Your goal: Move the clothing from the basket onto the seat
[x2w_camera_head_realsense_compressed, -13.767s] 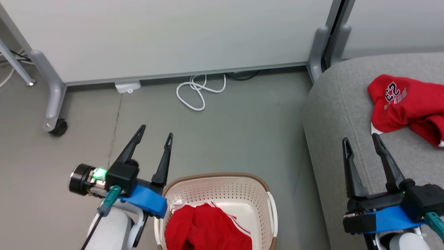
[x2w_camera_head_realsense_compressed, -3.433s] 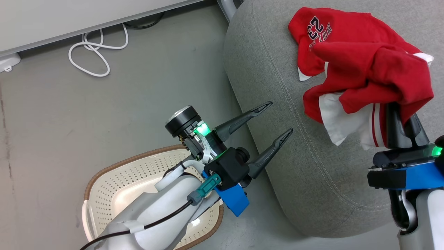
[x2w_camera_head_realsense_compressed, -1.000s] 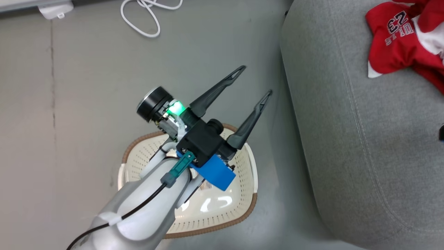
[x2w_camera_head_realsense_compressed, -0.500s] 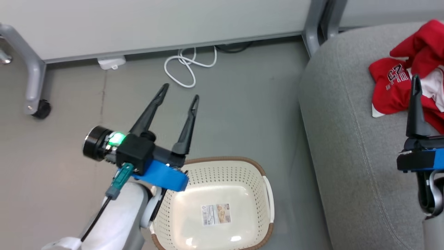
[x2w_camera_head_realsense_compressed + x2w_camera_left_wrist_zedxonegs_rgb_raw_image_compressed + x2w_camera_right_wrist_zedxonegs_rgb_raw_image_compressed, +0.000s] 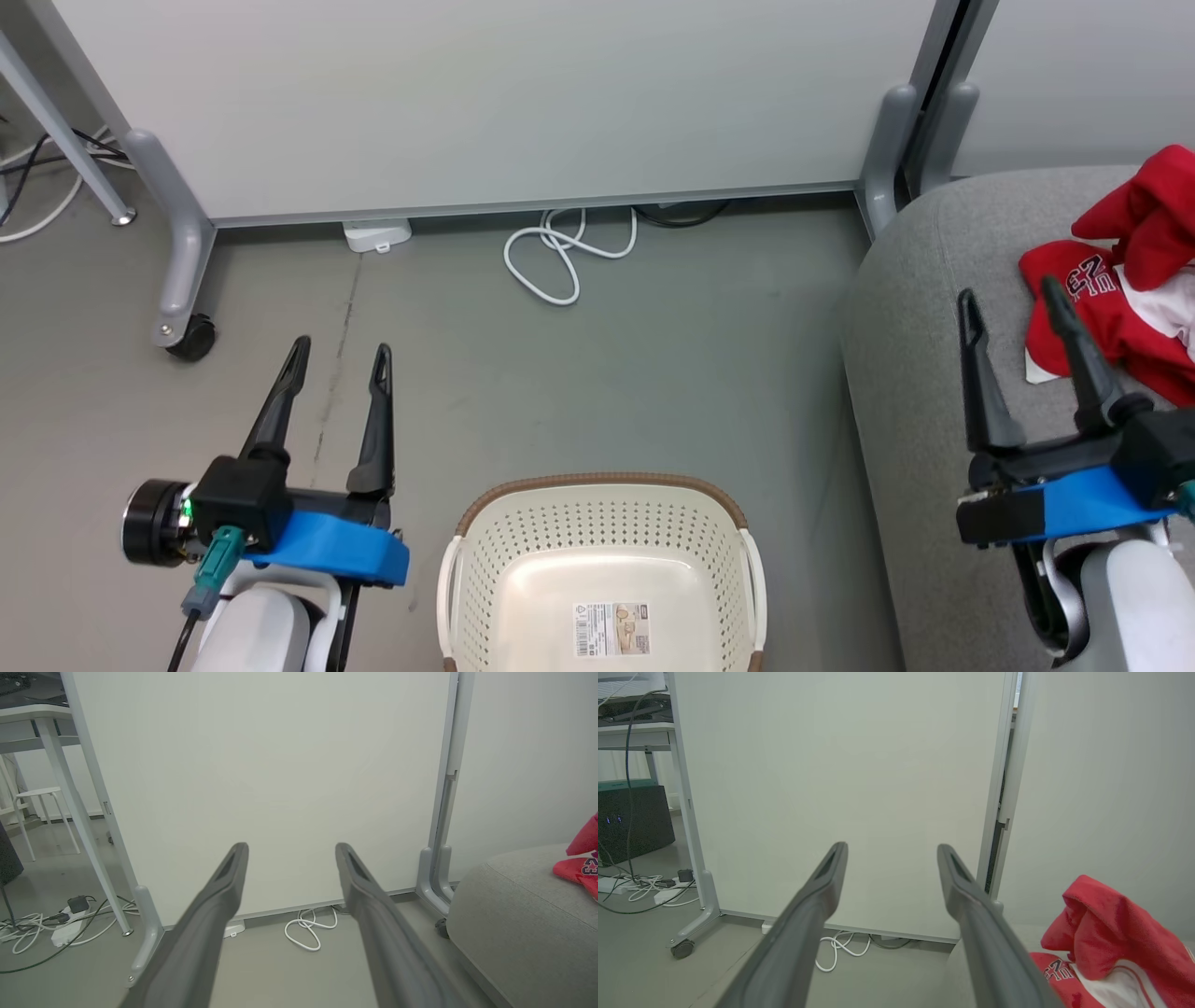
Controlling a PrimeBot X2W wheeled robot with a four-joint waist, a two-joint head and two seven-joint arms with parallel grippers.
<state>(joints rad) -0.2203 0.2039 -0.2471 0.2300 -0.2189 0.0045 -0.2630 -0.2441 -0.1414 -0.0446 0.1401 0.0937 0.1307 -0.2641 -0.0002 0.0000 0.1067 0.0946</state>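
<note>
Now, clothing (image 5: 1134,322): heaped on the seat (image 5: 924,392); the basket (image 5: 597,481) holds none.
Pincers: your left pincer (image 5: 341,347) and right pincer (image 5: 1006,291) both gape, grasping nothing.
Risk: swing the right carelessly and you may snag the heap off.

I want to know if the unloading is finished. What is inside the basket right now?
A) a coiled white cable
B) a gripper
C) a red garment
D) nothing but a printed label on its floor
D: the basket holds just a label on its floor, and the clothing lies on the seat.
</note>
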